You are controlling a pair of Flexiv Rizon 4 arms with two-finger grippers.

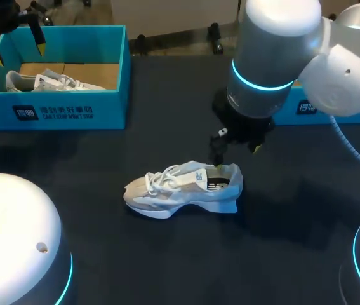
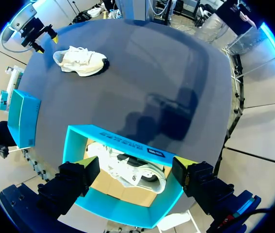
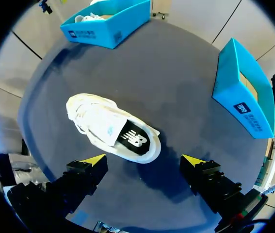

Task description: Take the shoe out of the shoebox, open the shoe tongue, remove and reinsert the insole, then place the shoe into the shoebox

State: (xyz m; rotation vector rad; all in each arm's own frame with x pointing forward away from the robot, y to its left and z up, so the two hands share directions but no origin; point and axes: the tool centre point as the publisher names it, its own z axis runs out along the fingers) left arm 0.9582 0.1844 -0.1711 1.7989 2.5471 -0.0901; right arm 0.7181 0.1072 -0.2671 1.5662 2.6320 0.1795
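Right gripper released, hovering over the white shoe on the surface, apparently not touching. Left gripper released above the far-left shoebox, which holds another shoe.

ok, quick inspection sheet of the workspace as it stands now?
surface: dark table, matte top.
job's things: white shoe upright on its sole mid-table, outside the shoebox; shoebox open, at the far left.
clutter: second shoe lying in the shoebox; second blue box at the far right.
grippers: left gripper open, above the shoebox; right gripper open, above the white shoe's heel, holding nothing.
cables: grey hose beside the right arm.
surroundings: floor and equipment around the table.
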